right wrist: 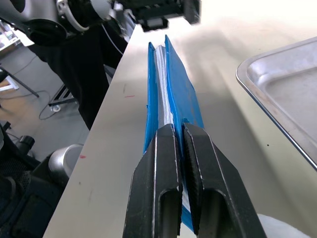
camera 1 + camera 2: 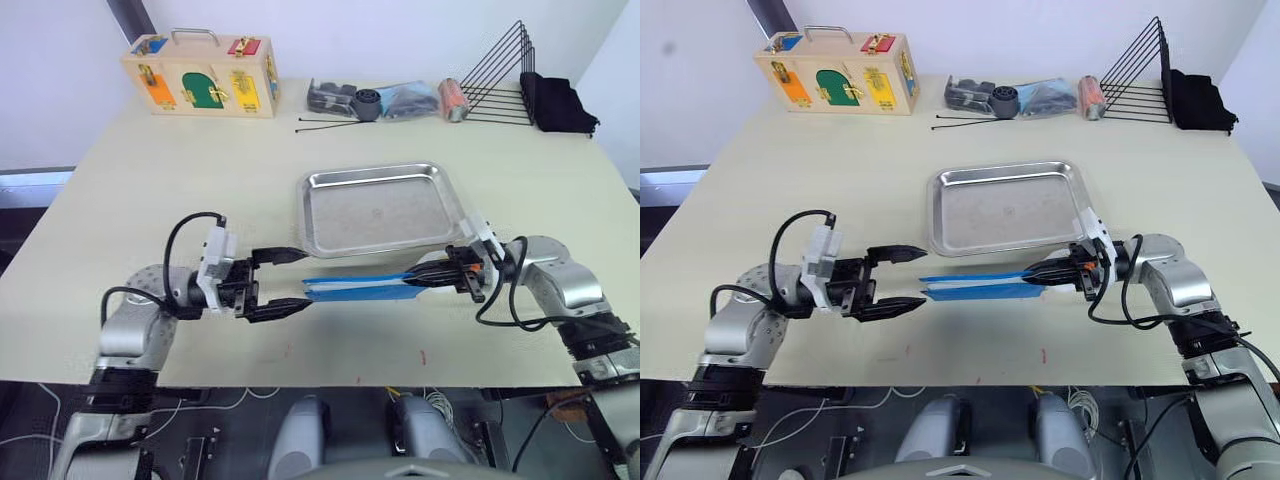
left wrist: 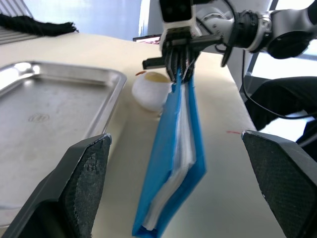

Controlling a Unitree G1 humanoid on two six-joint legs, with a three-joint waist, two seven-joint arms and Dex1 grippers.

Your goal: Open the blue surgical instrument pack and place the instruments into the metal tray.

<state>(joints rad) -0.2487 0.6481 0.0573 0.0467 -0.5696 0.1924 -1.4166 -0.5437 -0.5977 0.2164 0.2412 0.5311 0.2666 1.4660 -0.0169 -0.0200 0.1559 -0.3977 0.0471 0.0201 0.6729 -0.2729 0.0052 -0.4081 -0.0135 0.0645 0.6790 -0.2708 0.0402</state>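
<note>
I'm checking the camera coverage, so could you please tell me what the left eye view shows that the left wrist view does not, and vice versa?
Left eye: the wooden latch box.
Left wrist: a closer view of the pale layers between the blue surgical instrument pack's covers, and more of the whitish round object beside the tray.
Both: the metal tray and the right gripper shut on the pack's end.

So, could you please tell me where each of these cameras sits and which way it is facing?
Left and right eye views: on the head, facing forward and down over the table; both arms show.
Left wrist view: along the open left gripper toward the blue pack and the right gripper.
Right wrist view: along the right gripper's fingers, shut on the pack, toward the left gripper.
Shared: pack and metal tray appear in all.
</note>
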